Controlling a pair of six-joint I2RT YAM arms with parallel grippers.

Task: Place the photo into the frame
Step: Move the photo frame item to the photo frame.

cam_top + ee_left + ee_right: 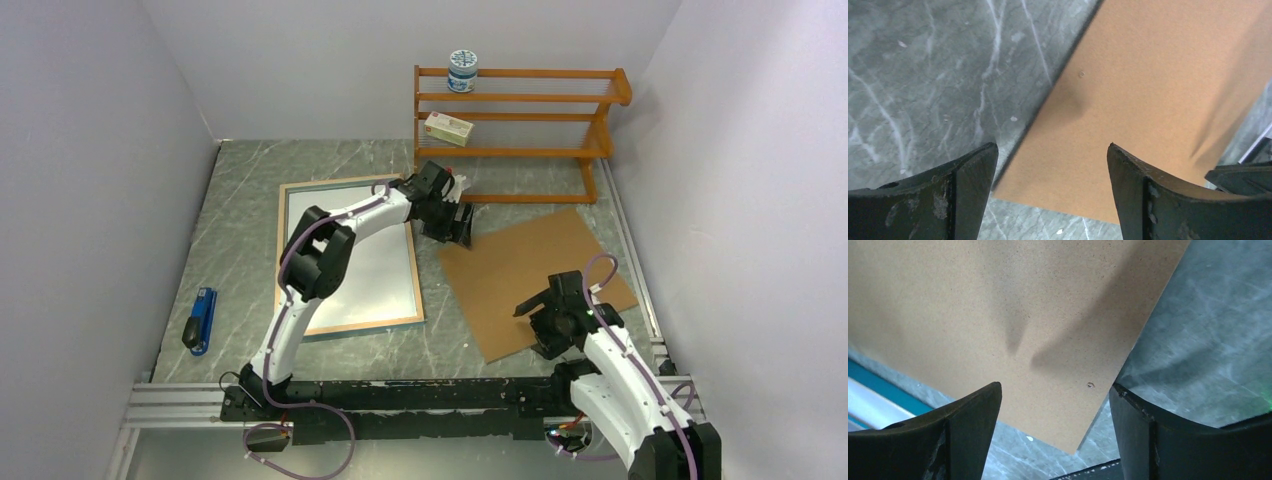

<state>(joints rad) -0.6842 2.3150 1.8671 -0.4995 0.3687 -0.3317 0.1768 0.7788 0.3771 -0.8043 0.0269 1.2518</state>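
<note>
Above corners of the brown board (545, 270), the left gripper (1052, 165) and right gripper (1053, 405) hover with fingers spread apart, gripping nothing.

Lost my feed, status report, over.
Left gripper, right gripper open, empty, above brown backing board. Frame face down, white sheet inside. Board lies beside frame.

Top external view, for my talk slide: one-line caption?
Open left gripper and open right gripper hover at corners of the brown backing board; the frame lies alongside.
</note>
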